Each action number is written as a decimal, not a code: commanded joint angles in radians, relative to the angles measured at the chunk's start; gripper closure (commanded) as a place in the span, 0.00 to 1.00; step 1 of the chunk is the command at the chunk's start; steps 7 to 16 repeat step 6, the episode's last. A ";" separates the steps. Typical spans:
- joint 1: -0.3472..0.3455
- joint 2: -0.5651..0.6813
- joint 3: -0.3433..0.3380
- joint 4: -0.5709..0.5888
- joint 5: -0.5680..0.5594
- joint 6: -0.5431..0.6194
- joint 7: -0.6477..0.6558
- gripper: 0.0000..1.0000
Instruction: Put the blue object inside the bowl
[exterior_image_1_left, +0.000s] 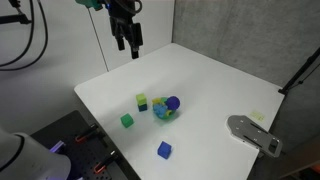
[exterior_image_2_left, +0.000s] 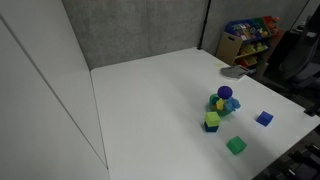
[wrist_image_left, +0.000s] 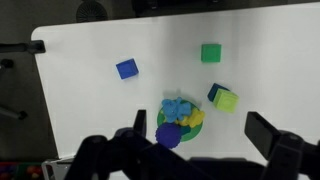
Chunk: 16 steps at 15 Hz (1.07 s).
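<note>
On the white worktop (wrist_image_left: 90, 100) a green cube (wrist_image_left: 210, 52) and a royal-blue cube (wrist_image_left: 126, 69) lie well apart from the rest, while a yellow-green cube (wrist_image_left: 227, 100) sits just beside the bowl (wrist_image_left: 162, 120). Nothing stands between these and the pincer (exterior_image_1_left: 128, 45), which hangs high over the bowl, spread wide and empty. The blue object (wrist_image_left: 177, 107), a pale cyan lump, lies inside the green bowl, crowded against a blue-purple ball (wrist_image_left: 169, 135) and something yellow.
</note>
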 joint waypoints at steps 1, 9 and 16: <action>0.008 0.027 -0.016 0.046 0.006 -0.054 -0.097 0.00; 0.003 0.011 -0.011 0.010 0.000 -0.023 -0.112 0.00; 0.003 0.011 -0.011 0.010 0.000 -0.023 -0.112 0.00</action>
